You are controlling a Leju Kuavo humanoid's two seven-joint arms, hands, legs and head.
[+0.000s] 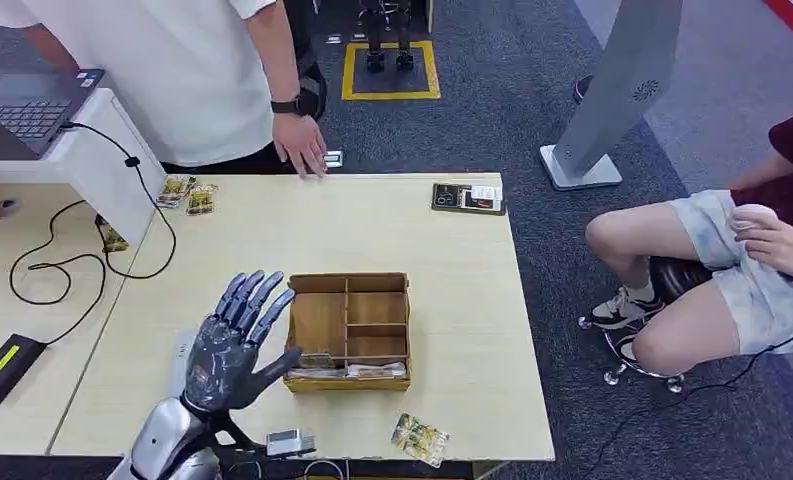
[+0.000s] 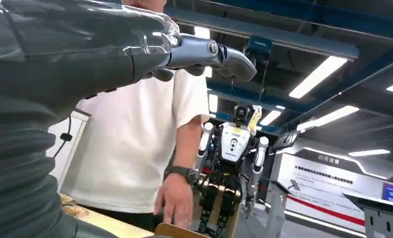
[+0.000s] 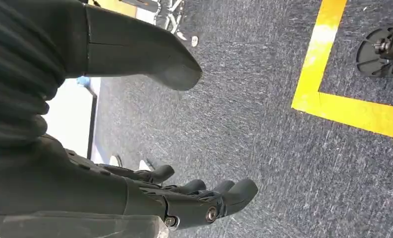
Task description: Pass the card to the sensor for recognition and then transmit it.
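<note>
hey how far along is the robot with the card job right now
Nothing looks done yet. The left hand is raised open beside the wooden box and holds no card; cards lie in its front slot. The right hand hangs over carpet. Picking, scanning and handing over remain.

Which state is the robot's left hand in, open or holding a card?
Open. The left hand is raised beside the wooden box, fingers spread apart, nothing between them.

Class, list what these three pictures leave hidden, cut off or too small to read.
- Items in the wooden box's front compartment, head view: too small to identify.
- Printing on the dark card, head view: too small.
- Left hand's palm side, head view: turned away.
- Right hand's fingertips, right wrist view: partly overlapping each other.
</note>
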